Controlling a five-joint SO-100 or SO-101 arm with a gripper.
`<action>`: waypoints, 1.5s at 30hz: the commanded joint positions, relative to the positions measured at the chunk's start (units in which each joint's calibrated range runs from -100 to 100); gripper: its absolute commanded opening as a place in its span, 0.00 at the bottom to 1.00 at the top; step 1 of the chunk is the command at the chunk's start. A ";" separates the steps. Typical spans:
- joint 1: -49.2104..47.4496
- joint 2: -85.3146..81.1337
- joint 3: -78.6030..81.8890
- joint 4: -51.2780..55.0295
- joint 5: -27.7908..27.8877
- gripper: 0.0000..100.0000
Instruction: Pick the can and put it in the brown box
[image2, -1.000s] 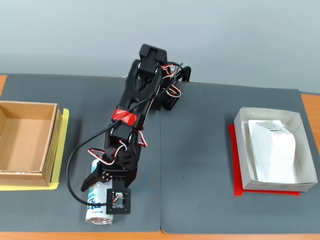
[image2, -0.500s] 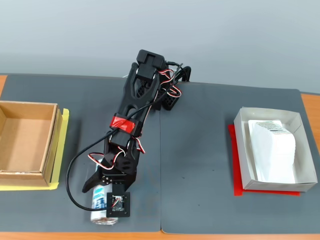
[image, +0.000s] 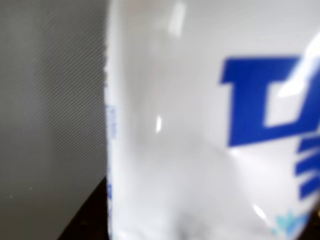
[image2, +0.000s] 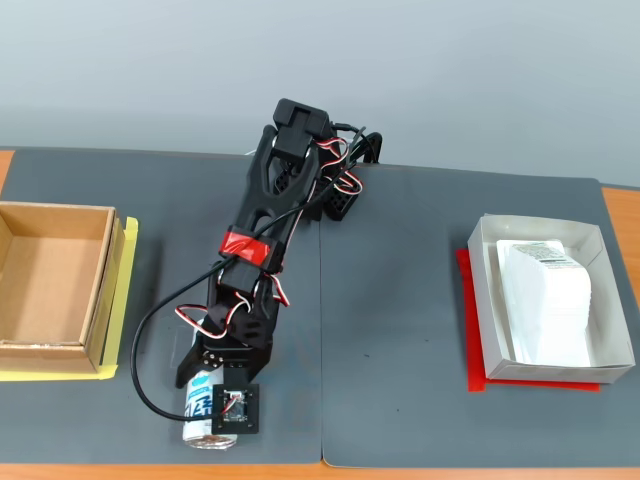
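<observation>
Brown box (image2: 52, 285) is seen at the left edge of the tabletop (image2: 400, 320), well apart from the can (image2: 203, 412) near the front edge, which is straddled by the end effector (image2: 205, 395); whether it is clamped cannot be told.

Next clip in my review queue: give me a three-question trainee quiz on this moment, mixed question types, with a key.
1. True or false: the can is already inside the brown box.
2. In the fixed view, which container is on the right side of the mat?
A. the brown box
B. the white box of packets
C. a red bin
3. What fills most of the wrist view?

Key
1. False. The can is on the grey mat near the front edge, under the pincer; the brown box is empty at the left.
2. B.
3. The can's white side with blue lettering, very close and blurred.
</observation>
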 joint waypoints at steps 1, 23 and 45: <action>0.40 -0.08 -2.72 -0.47 0.03 0.16; -0.33 -8.38 -2.90 0.39 0.24 0.08; 19.17 -28.88 -9.42 -0.30 20.14 0.08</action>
